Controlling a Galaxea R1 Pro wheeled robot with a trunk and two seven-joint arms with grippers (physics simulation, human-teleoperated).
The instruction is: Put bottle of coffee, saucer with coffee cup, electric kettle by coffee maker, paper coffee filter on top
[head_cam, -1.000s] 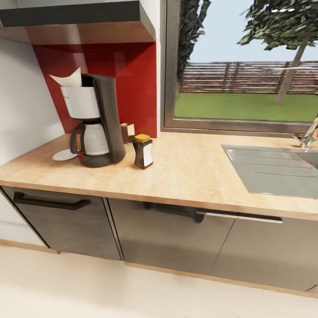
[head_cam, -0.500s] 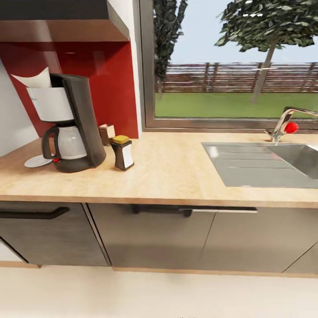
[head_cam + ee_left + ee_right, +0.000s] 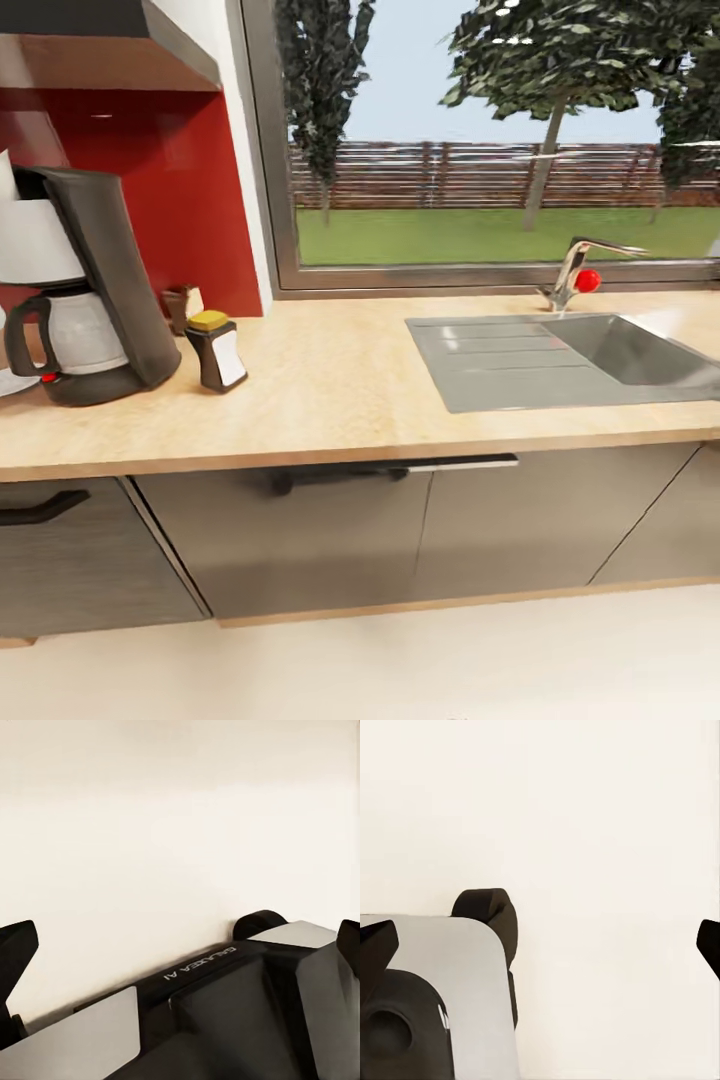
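In the head view, a wooden countertop point(image 3: 340, 400) runs across the middle of the frame. At its left edge stands the coffee maker point(image 3: 85, 290), black with a glass carafe, partly cut off by the frame. A white paper coffee filter point(image 3: 8, 178) pokes up from its top at the far left edge. A sliver of the saucer point(image 3: 10, 383) shows at the left edge, just beside the maker's base. The bottle of coffee point(image 3: 215, 350), dark with a yellow lid and a white label, stands on the counter just right of the coffee maker, near but apart from it. Behind the bottle, against the red backsplash point(image 3: 150, 190), sits a small brown item point(image 3: 182, 308) too indistinct to name. A steel sink point(image 3: 570, 355) with a drainboard fills the right middle, with a faucet point(image 3: 580, 268) bearing a red knob behind it. A window point(image 3: 480, 150) spans the upper right, showing grass, a fence and trees. Grey cabinet fronts point(image 3: 400, 530) sit below the counter, and pale floor lies along the bottom.

In the left wrist view, the left gripper point(image 3: 180, 952) has its dark fingertips at the two side edges of the frame, spread wide with nothing between them, above the robot's own dark and grey body and pale floor.

In the right wrist view, the right gripper point(image 3: 540, 945) likewise has its fingertips far apart at both side edges, holding nothing, over pale floor and a grey part of the robot at the lower left.
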